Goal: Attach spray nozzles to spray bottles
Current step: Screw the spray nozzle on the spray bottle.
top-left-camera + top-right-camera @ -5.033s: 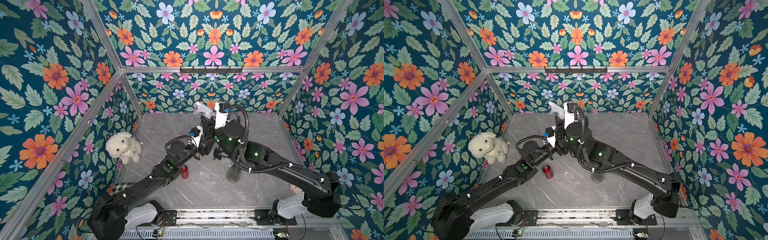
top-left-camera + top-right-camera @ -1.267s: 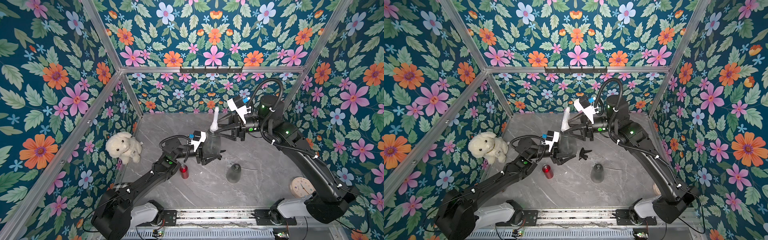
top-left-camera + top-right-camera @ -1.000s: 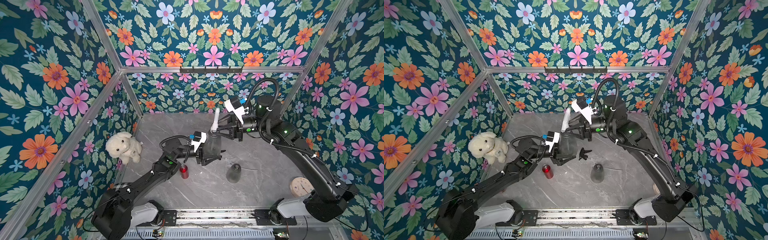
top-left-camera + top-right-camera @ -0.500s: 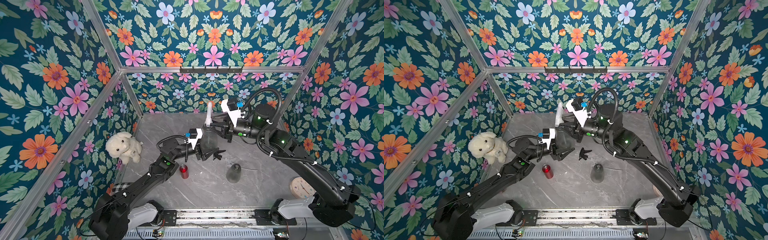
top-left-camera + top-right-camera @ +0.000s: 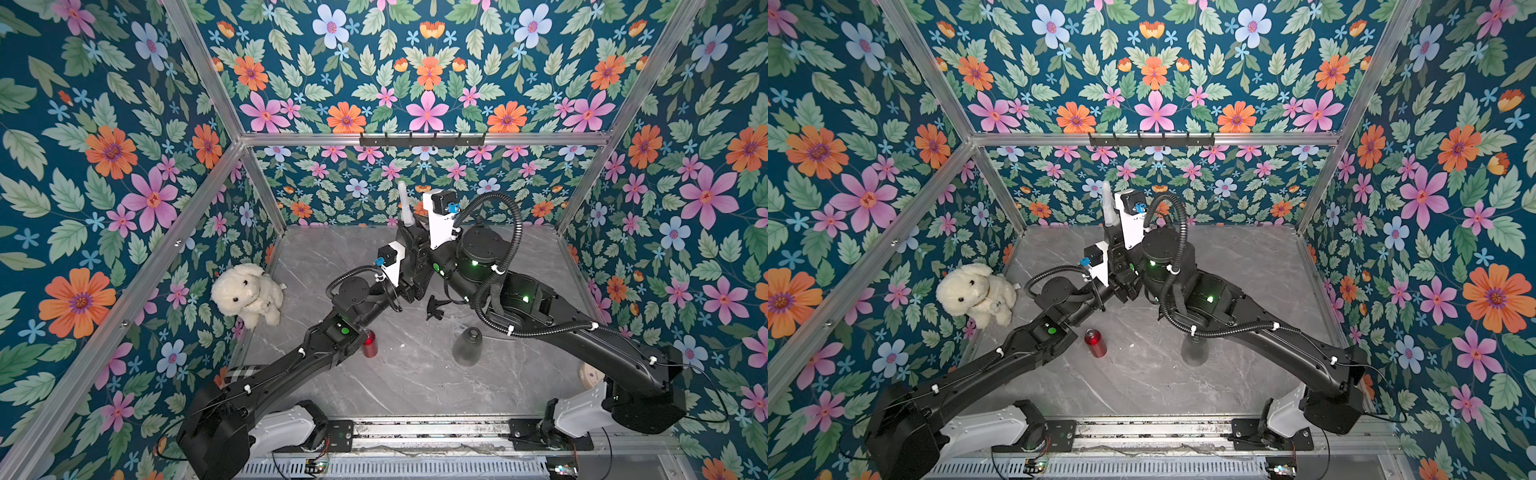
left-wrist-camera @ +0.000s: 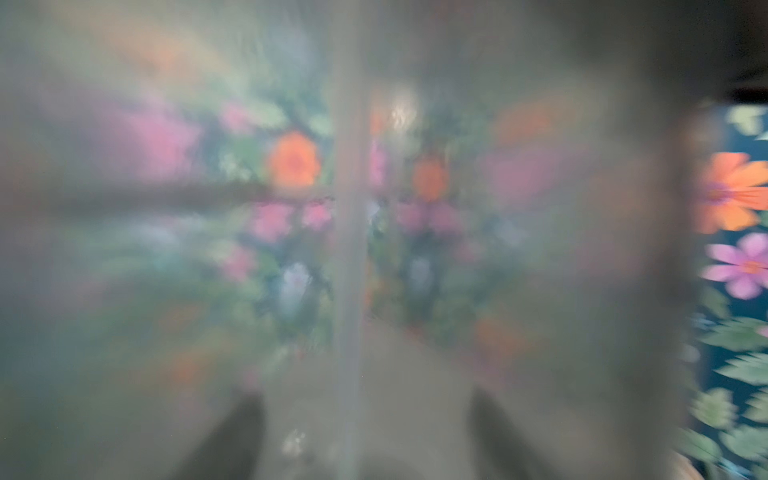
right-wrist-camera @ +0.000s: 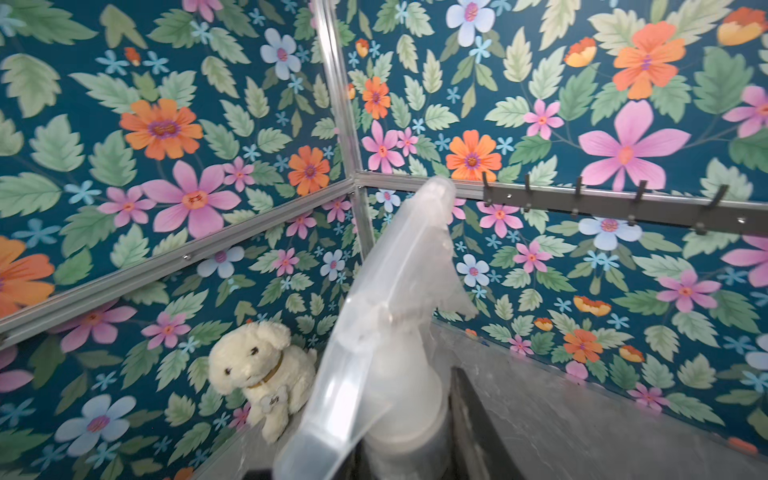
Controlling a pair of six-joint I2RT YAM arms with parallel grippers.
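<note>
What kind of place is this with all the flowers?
Probably a robot practice booth: flowered wall panels in a metal frame, a grey tabletop, and a left arm and right arm on a rail.

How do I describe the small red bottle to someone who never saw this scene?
Look at the grey marble tabletop between the two black arms. Beside the left arm stands the red bottle, upright. It alone is shiny red; the nearby standing bottle is smoky grey.
</note>
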